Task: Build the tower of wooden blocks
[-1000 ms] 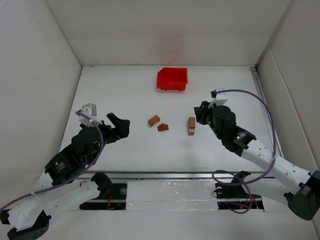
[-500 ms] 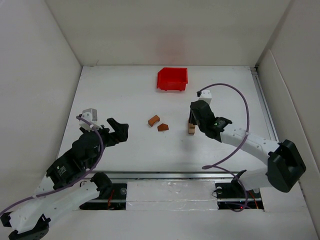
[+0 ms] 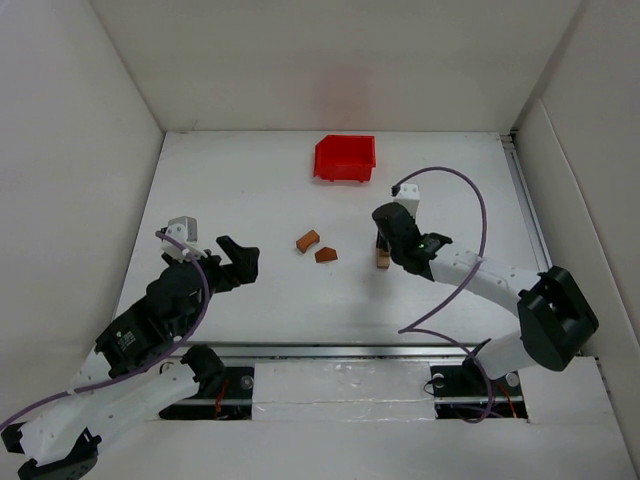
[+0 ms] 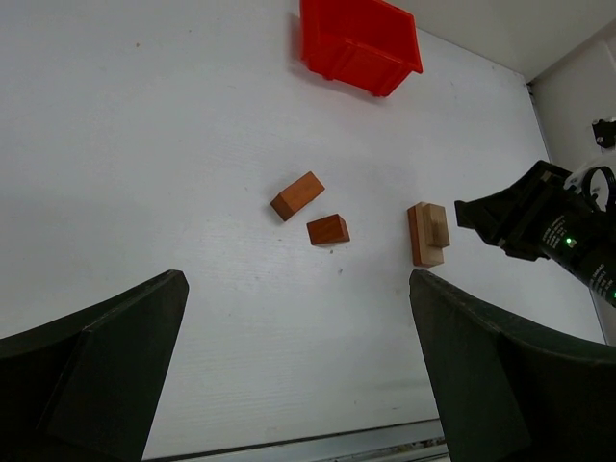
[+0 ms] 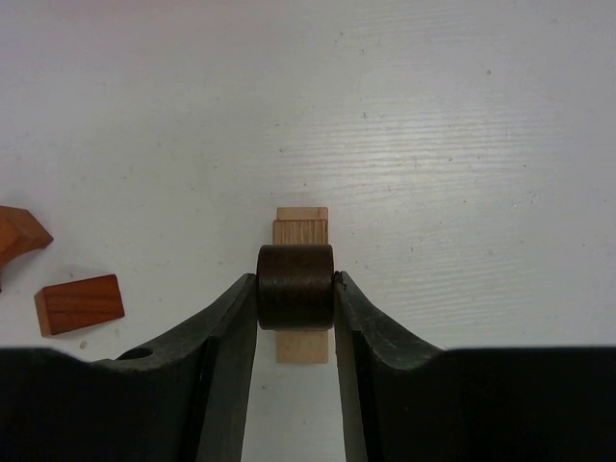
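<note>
The dark block (image 5: 295, 287) hides the middle of the tan block (image 5: 300, 223); at 9 o'clock the edge cuts an orange block (image 5: 19, 231). In the left wrist view, the bin (image 4: 358, 58) is cropped at 12 o'clock.

- No text, label, brand, number or sign is showing clearly enough to read in any view.
- The dark block (image 5: 295, 291), sitting between the fingers of the right gripper (image 5: 295, 281), is showing only a plain dark face with no writing on it.
</note>
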### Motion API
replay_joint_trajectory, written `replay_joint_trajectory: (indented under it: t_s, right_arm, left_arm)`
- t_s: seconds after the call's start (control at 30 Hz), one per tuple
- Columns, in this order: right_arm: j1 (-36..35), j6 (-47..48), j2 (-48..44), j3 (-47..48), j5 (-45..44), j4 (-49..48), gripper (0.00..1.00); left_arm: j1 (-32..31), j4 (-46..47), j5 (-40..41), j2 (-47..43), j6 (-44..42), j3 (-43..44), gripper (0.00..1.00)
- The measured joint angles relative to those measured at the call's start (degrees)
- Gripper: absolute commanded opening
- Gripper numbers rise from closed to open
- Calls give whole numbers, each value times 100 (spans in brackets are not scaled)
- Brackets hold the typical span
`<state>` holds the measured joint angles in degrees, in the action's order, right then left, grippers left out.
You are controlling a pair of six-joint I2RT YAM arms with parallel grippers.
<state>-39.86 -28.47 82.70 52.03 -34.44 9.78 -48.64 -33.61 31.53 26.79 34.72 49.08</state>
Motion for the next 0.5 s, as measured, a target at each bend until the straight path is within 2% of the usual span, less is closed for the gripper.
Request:
replay_joint_trajectory:
  t_s: [0.5]
  right_arm:
    - [-70, -94, 391, -46, -46, -127, 0]
  left_arm:
    - [-2, 42, -7, 9, -35, 0, 99]
